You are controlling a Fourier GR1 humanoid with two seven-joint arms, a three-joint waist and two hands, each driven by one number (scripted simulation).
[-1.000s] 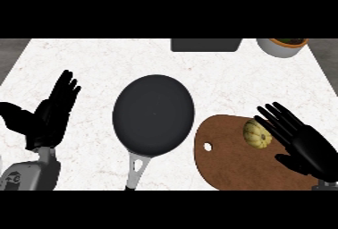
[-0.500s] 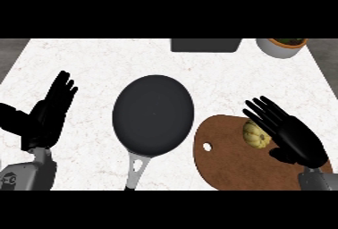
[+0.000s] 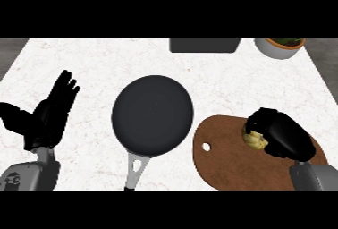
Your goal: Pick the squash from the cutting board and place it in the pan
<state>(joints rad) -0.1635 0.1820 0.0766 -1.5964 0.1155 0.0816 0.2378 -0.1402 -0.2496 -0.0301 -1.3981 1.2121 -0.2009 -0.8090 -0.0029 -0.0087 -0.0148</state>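
White marbled counter (image 3: 218, 85) fills the head view, and on its right part lies a brown cutting board (image 3: 228, 163) with a small hole near its left edge. On the board's upper middle sits the yellowish squash (image 3: 253, 139), only its left side showing. The right hand (image 3: 280, 134) covers the rest, its fingers curled over the top of the squash and round it. Just left of the board, apart from it, lies the black pan (image 3: 152, 115), its grey handle pointing toward the lower edge. At the far left the left hand (image 3: 48, 117) rests open, fingers straight and pointing up. Along the counter's back edge stand a dark box (image 3: 204, 45) and a pale pot (image 3: 279, 47).
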